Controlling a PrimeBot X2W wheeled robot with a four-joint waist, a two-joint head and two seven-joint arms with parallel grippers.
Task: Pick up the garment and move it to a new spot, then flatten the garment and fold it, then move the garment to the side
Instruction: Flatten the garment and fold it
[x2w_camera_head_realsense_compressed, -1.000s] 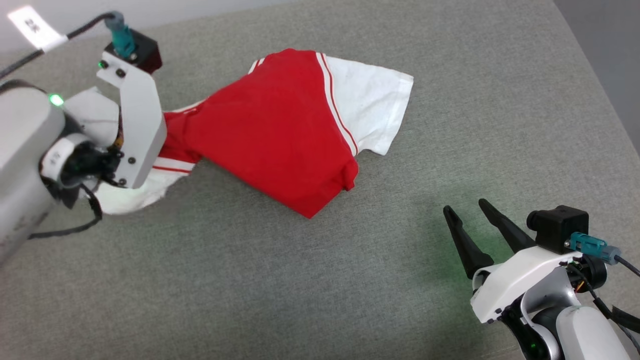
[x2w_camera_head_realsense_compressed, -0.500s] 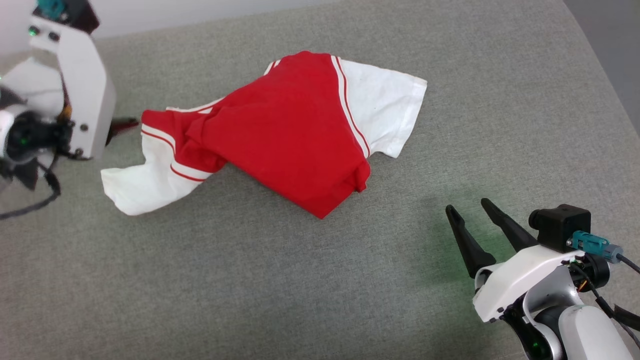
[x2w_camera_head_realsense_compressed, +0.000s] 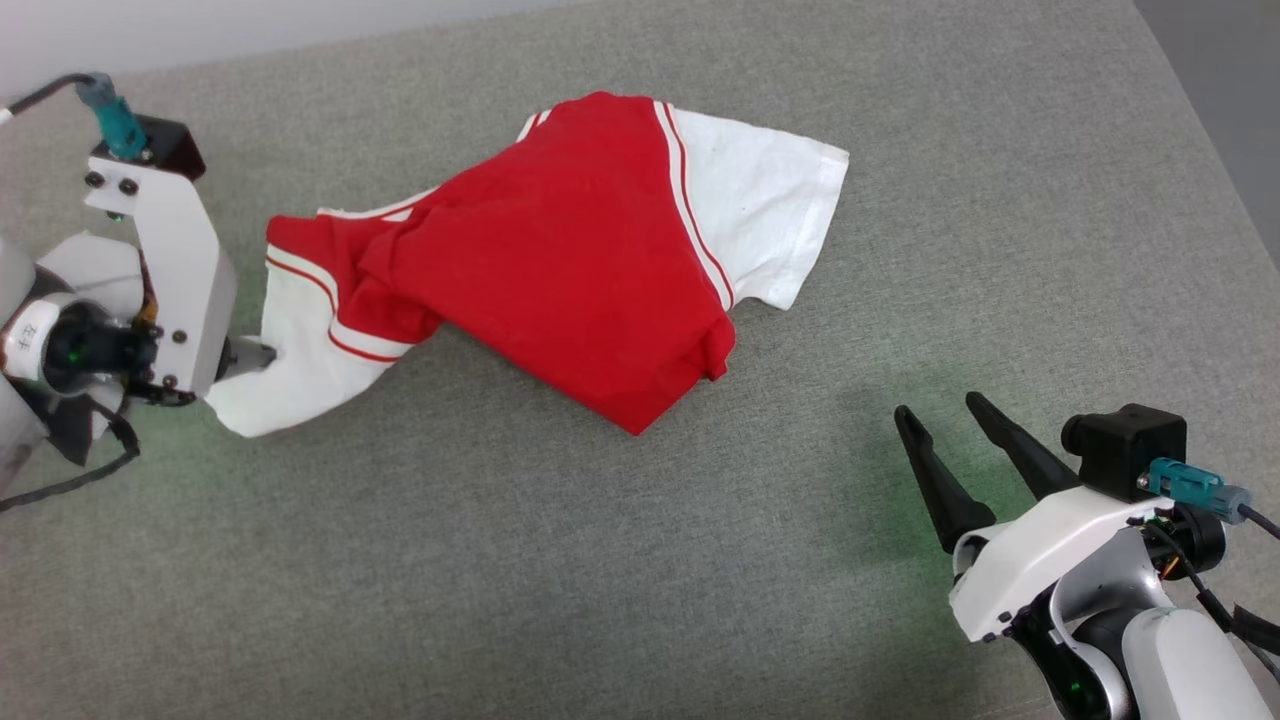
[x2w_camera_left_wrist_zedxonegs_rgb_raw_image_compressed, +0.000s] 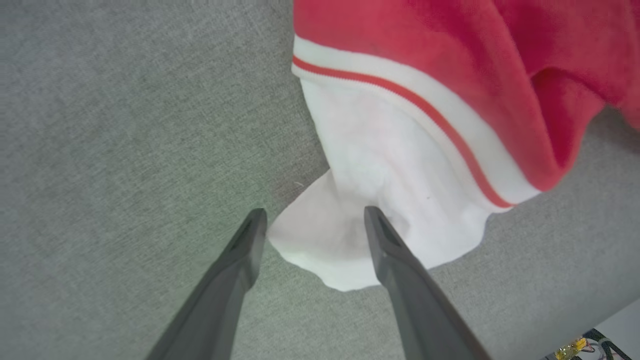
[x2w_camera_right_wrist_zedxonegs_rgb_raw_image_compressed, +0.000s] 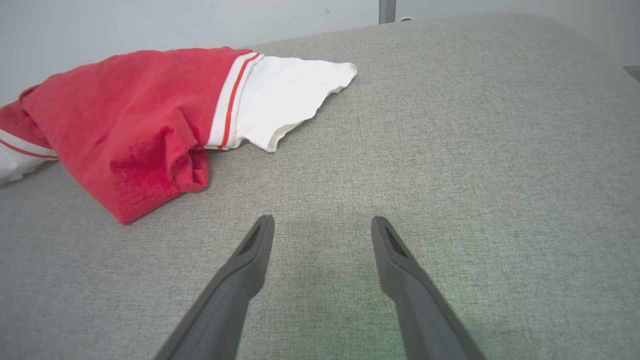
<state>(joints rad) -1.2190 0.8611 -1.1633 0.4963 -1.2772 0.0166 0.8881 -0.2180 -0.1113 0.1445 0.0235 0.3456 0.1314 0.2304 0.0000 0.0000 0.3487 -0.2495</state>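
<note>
You see a wide grey fabric surface (x2w_camera_head_realsense_compressed: 600, 560). The garment (x2w_camera_head_realsense_compressed: 560, 260), red with white sleeves, lies crumpled on it left of centre. Your left pincer (x2w_camera_left_wrist_zedxonegs_rgb_raw_image_compressed: 310, 217) is spread wide, its fingers straddling the tip of one white sleeve without clamping it. Your right pincer (x2w_camera_head_realsense_compressed: 935, 405), equally wide and empty, hovers well apart.
</note>
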